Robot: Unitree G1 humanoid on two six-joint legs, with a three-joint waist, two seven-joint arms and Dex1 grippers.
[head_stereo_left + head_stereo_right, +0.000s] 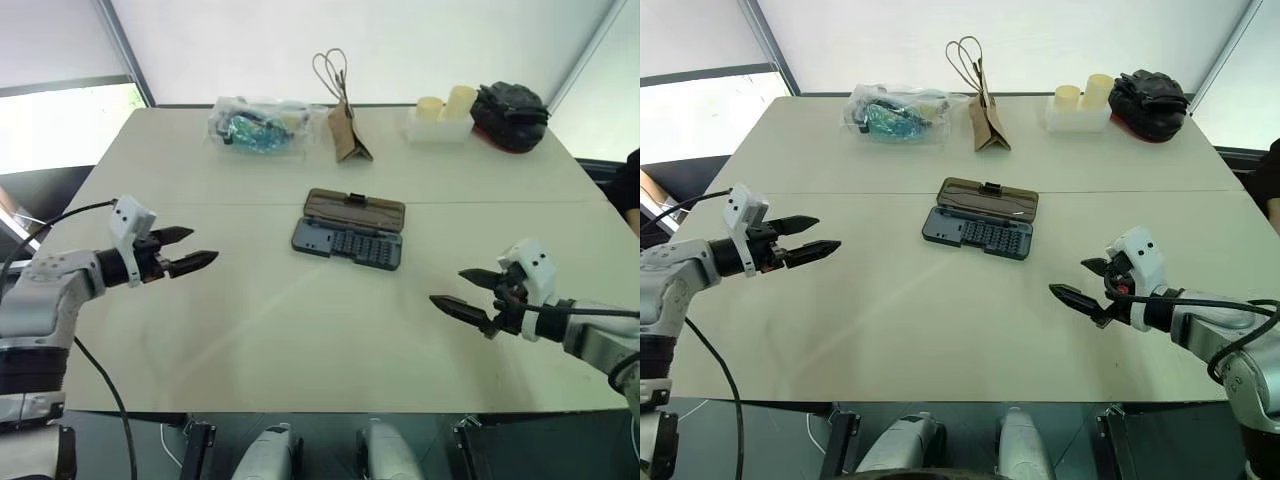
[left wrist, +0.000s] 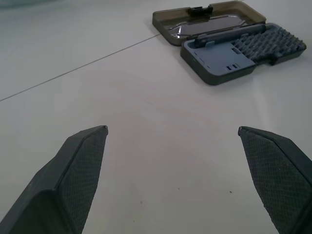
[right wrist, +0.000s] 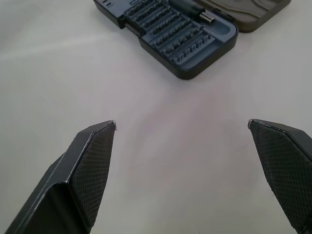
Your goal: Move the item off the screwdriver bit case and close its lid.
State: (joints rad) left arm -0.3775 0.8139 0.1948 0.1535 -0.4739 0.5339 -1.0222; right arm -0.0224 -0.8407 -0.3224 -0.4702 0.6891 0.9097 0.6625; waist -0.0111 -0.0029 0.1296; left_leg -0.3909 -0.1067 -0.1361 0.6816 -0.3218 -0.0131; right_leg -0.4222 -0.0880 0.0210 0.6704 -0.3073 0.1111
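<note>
The screwdriver bit case [image 1: 347,243] lies open at the table's middle, its dark grey-blue tray holding rows of small bits [image 3: 168,34]. Behind the tray the tan-brown lid [image 1: 355,210] lies flat, latch tab at its far edge. A dark pen-like driver with a metal tip [image 3: 200,13] lies along the tray's back edge by the hinge [image 2: 229,33]; this seems to be the item. My left gripper [image 1: 204,246] hovers open left of the case, pointing toward it. At the case's near right my right gripper [image 1: 446,286] is open too. Both are empty and well apart from the case.
Along the far edge stand a clear plastic bag with teal contents [image 1: 255,125], a brown paper bag with handles [image 1: 347,130], a white tray with pale cups [image 1: 440,115] and a black bag [image 1: 510,115]. A person's dark sleeve [image 1: 630,190] shows at the right edge.
</note>
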